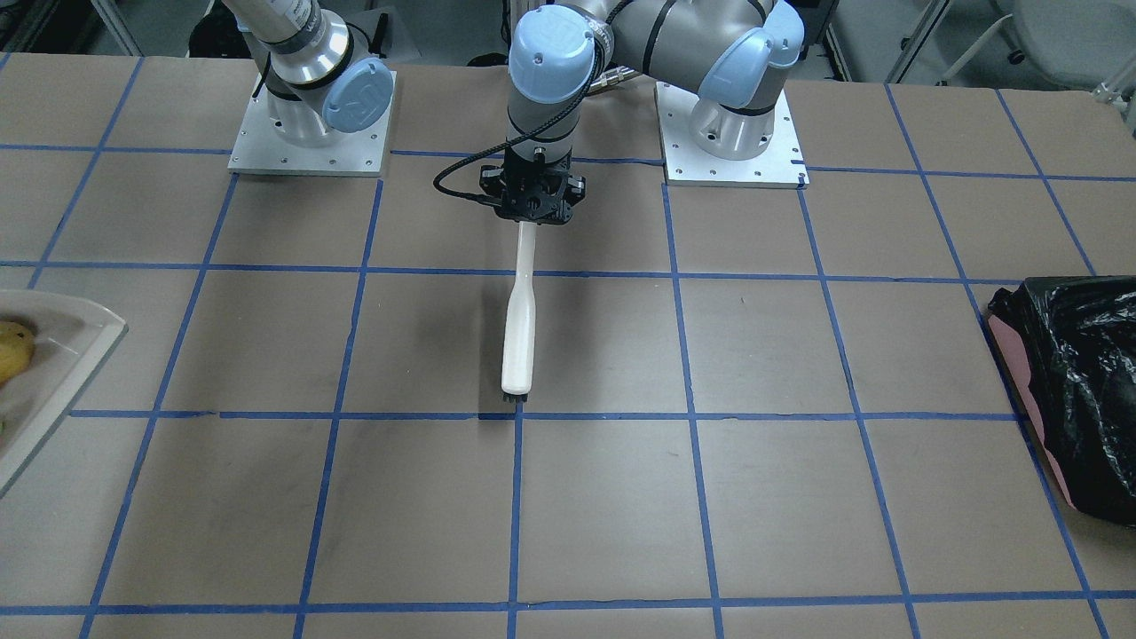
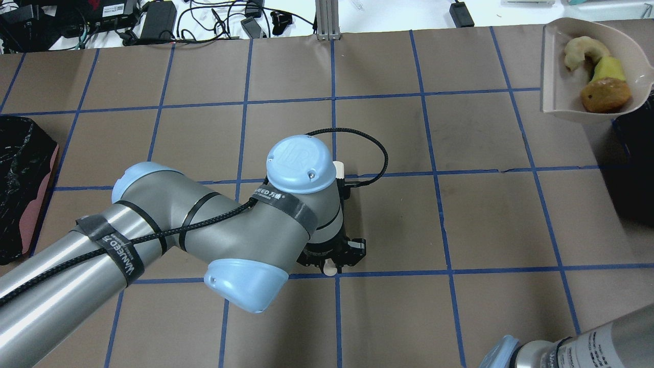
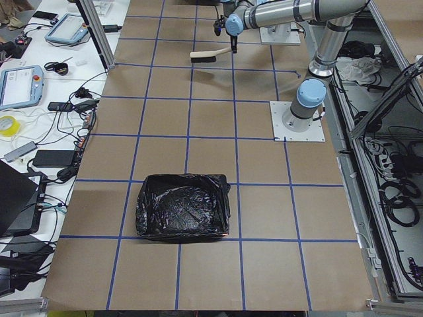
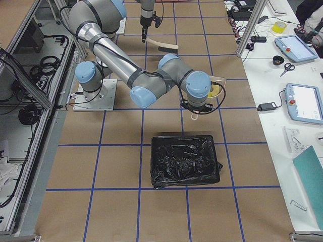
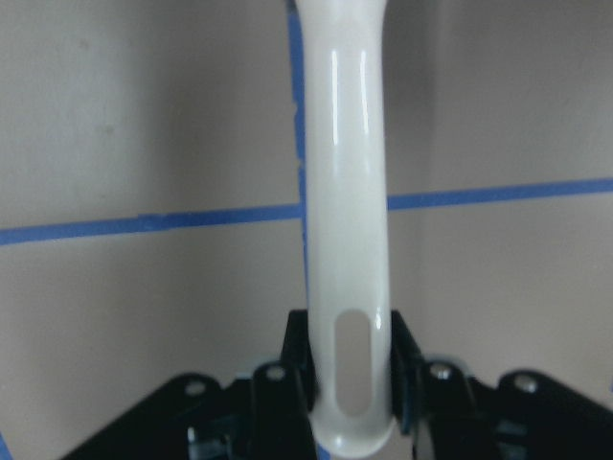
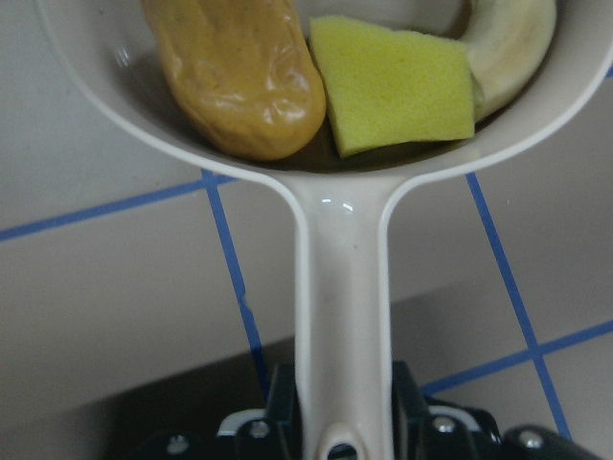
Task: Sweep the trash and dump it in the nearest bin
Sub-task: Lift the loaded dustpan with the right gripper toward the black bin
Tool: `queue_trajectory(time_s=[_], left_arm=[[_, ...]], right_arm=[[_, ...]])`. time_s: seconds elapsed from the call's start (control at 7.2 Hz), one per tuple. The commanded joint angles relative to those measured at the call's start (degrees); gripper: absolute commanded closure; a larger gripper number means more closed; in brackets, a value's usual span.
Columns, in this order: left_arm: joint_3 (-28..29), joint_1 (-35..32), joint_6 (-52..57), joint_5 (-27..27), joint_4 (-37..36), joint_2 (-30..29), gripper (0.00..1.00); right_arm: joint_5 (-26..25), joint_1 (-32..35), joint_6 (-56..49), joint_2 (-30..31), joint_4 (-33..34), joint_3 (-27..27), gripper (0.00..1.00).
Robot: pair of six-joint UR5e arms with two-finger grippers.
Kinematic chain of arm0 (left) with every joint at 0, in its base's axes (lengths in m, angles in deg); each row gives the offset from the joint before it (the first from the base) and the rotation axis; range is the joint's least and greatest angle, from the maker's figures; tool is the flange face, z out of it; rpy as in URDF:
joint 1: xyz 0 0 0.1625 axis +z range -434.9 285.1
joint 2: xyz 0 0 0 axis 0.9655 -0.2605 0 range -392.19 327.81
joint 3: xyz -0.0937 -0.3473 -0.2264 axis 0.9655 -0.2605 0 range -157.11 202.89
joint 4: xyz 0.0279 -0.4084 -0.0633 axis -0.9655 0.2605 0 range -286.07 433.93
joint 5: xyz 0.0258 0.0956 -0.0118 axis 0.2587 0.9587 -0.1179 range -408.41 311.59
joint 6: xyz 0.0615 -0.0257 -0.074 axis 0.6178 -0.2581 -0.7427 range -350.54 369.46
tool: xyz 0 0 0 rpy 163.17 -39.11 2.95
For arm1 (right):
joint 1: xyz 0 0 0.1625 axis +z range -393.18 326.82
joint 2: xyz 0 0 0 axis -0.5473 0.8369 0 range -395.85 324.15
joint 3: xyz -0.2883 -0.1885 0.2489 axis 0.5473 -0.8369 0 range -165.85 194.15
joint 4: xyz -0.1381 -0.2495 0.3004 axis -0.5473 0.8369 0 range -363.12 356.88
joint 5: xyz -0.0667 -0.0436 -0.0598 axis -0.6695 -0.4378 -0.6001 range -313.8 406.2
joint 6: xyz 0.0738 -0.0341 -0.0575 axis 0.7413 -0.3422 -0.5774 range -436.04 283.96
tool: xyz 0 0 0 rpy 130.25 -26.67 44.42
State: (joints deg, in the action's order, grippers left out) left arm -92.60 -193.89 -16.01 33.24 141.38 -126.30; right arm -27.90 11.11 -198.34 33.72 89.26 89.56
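The trash lies in a beige dustpan (image 6: 345, 249): a golden-brown potato-like lump (image 6: 239, 77), a yellow sponge (image 6: 393, 81) and a pale yellowish scrap (image 6: 508, 48). My right gripper (image 6: 340, 407) is shut on the dustpan's handle. The overhead view shows the dustpan (image 2: 557, 76) at the far right of the table, beside a black-bagged bin (image 4: 185, 159). My left gripper (image 1: 531, 202) is shut on the handle of a white brush (image 1: 519, 346) at the table's middle. The brush's dark bristles hang above the table. The brush handle fills the left wrist view (image 5: 345, 240).
A second black-bagged bin (image 2: 20, 179) stands at the table's left end, also seen in the front-facing view (image 1: 1074, 390). Blue tape lines grid the brown table. Cables and devices lie beyond the far edge (image 2: 153, 20).
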Motion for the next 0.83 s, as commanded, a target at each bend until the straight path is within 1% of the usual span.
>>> queue_trajectory(time_s=[0.0, 0.14, 0.28, 0.42, 0.56, 0.69], left_arm=[[-1.93, -0.36, -0.20, 0.00, -0.92, 1.03, 1.00], [-2.02, -0.45, -0.20, 0.08, -0.92, 0.86, 1.00], [-2.10, -0.45, -0.03, 0.00, -0.92, 0.86, 1.00], [-2.45, -0.54, -0.11, 0.00, -0.92, 0.94, 1.00], [-2.63, -0.63, 0.06, 0.08, -0.92, 0.77, 1.00], [-3.07, -0.63, 0.06, 0.09, -0.92, 0.60, 1.00]], right_arm=[[-4.11, -4.01, -6.25, -0.13, -0.62, -1.93, 1.00], [-6.38, -6.91, -9.93, -0.31, -0.27, -2.19, 1.00], [-6.84, -9.29, -13.89, -0.31, 0.17, -3.41, 1.00], [-11.80, -10.70, -15.40, -0.83, 0.08, -6.21, 1.00], [-14.37, -11.41, -18.64, -1.44, 0.43, -8.41, 1.00], [-15.44, -12.64, -21.63, -1.88, 1.39, -8.96, 1.00]])
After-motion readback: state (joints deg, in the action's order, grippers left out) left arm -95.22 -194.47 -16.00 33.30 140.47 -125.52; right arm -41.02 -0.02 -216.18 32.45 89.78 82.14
